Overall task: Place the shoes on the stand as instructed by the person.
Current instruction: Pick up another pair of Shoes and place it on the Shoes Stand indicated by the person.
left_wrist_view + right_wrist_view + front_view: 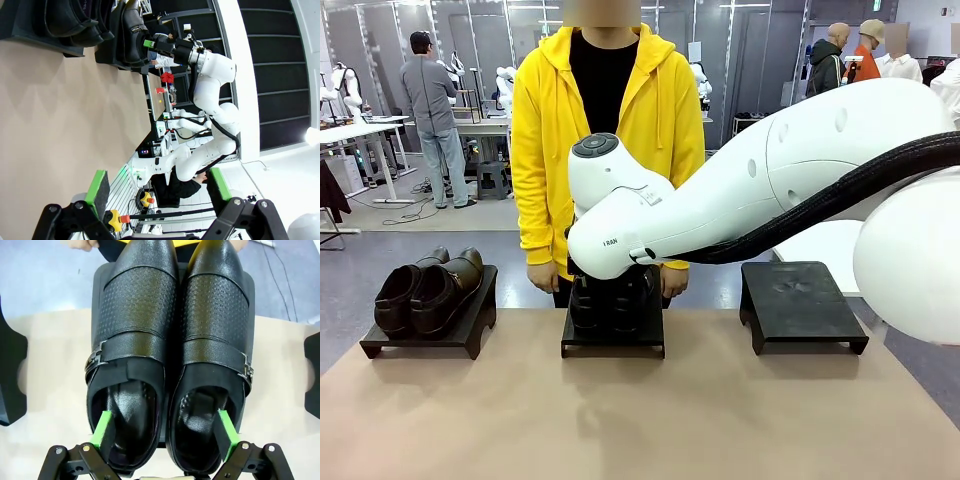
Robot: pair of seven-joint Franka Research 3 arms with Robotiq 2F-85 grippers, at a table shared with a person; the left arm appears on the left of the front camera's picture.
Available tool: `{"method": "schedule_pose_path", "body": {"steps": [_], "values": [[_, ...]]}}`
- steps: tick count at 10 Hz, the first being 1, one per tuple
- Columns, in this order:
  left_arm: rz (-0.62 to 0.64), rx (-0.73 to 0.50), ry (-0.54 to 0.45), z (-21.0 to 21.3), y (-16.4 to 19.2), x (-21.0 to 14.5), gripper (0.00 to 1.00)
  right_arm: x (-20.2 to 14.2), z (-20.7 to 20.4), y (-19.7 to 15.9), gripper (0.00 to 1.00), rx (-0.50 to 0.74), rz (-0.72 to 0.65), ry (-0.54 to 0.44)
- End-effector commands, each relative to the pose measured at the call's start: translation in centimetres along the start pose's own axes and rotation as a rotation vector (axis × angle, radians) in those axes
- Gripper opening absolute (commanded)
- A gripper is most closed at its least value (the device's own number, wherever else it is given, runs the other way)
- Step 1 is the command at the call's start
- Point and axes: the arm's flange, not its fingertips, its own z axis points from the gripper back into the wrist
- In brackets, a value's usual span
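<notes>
The right gripper [162,432] hangs over the heel end of the pair of black perforated leather buckle shoes [170,355], jaws spread wide, one green pad [102,426] dipped into the left shoe's opening and the other inside the right shoe's. Whether the pads touch the leather I can't tell, and nothing looks clamped between them. From here the sensible move, I'd judge, is to lift straight up so neither pad snags a collar and drags a shoe off square.

That pair sits side by side, toes pointing away toward the person, on the middle black low stand [613,340], filling its top almost edge to edge. The vamps are pebbled with tiny holes, the straps smooth with metal buckles, the toes tapered and glossy.

The left gripper [157,192] hovers above the tan table [640,420], fingers wide apart and empty.

On the left black stand [425,335] rests a smoother, dark pair of plain leather shoes [425,290]. The right black stand [800,305] is bare, its top faintly textured. Beyond stands the person in the yellow hoodie [605,150], hands low just behind the middle stand.
</notes>
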Motion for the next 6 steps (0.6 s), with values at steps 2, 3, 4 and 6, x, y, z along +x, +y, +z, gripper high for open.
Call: {"method": "schedule_pose_path", "body": {"steps": [2, 3, 4, 6], "values": [[0.000, 0.004, 0.002, -0.12, -0.29, -0.30, 1.00, 0.05, 0.04, 0.12, 1.00, -0.003, -0.021, -0.009], [0.000, 0.004, 0.002, -0.12, -0.29, -0.30, 1.00, 0.05, 0.04, 0.12, 1.00, -0.003, -0.021, -0.009], [0.000, 0.004, 0.002, -0.12, -0.29, -0.30, 1.00, 0.05, 0.04, 0.12, 1.00, -0.003, -0.021, -0.009], [0.000, 0.004, 0.002, -0.12, -0.29, -0.30, 1.00, 0.05, 0.04, 0.12, 1.00, -0.003, -0.021, -0.009]]}}
